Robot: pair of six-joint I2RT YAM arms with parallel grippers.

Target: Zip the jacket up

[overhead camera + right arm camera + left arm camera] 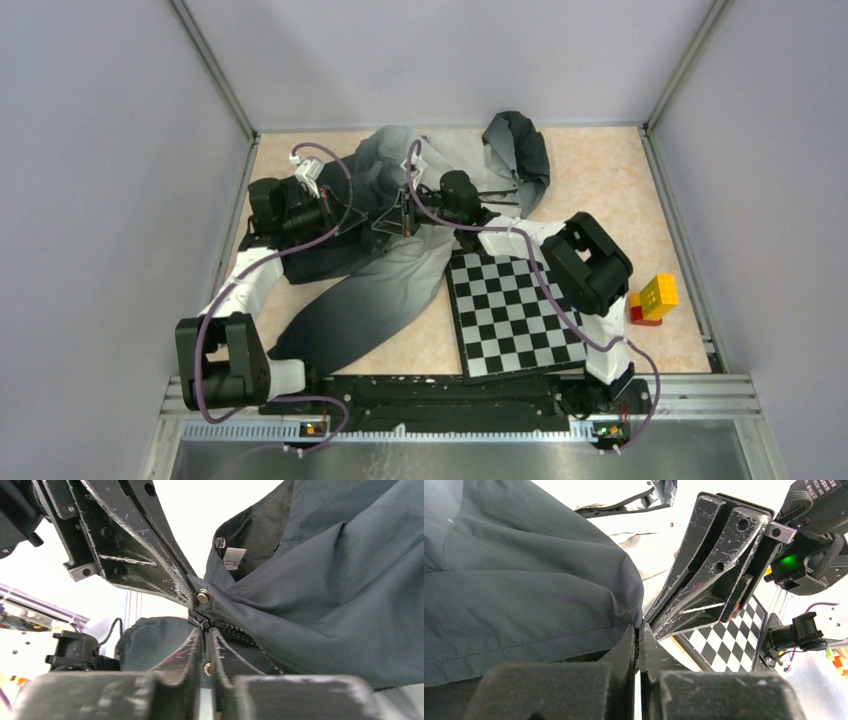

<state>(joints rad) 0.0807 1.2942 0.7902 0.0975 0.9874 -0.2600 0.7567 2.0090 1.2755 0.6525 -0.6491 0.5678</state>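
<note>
Left gripper (638, 630) is the one I use as an anchor: its fingers are pressed together on the edge of a dark charcoal fold of the jacket (385, 285), so the cloth beside the opening has something to pull against. Nearly tip to tip with it, my right gripper (204, 630) is likewise squeezed closed, pinching the end of the zipper (235, 631) just under a metal snap (203, 596). Whether the slider itself sits between those fingers I cannot tell. Holding both so close together makes sense to me, since the teeth should mesh only if the fabric near them is taut. Beyond the fingers the jacket sprawls unzipped over the middle and left of the table (600, 170), a dark part bunched towards the back, one pale edge touching the corner of the chessboard (510, 315). Farther right, well apart, stand coloured blocks (652, 300).
</note>
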